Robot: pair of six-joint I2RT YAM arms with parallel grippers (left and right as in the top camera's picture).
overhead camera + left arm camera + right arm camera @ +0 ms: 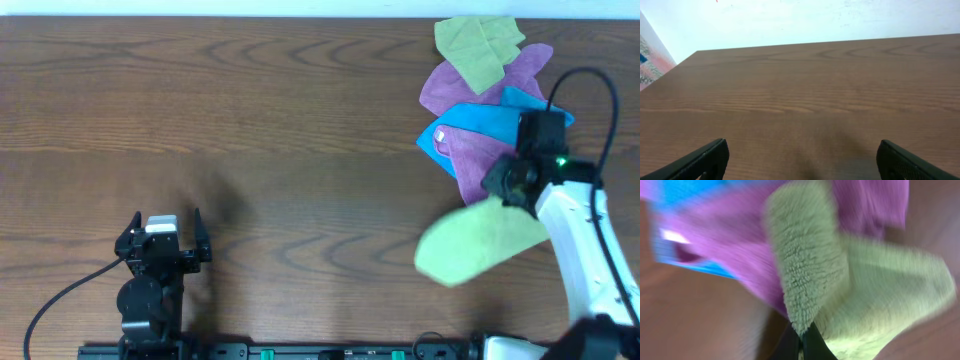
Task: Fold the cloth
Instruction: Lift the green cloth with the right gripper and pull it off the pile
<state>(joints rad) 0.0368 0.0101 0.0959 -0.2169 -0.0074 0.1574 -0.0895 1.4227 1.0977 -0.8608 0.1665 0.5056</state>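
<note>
The lime-green cloth [470,245] hangs blurred from my right gripper [505,185] over the table's right side, in front of the cloth pile. In the right wrist view the fuzzy cloth [810,275] is pinched between the shut fingers [801,342] and drapes to the right. My left gripper [163,240] rests open and empty near the front left edge; its two fingertips [802,160] frame bare wood.
A pile of cloths lies at the back right: a duller olive-green cloth [480,48], a purple cloth [480,150] and a blue cloth [485,120]. The purple cloth [740,255] and blue cloth [685,195] also show behind the held cloth. The wooden table [250,120] spreads left.
</note>
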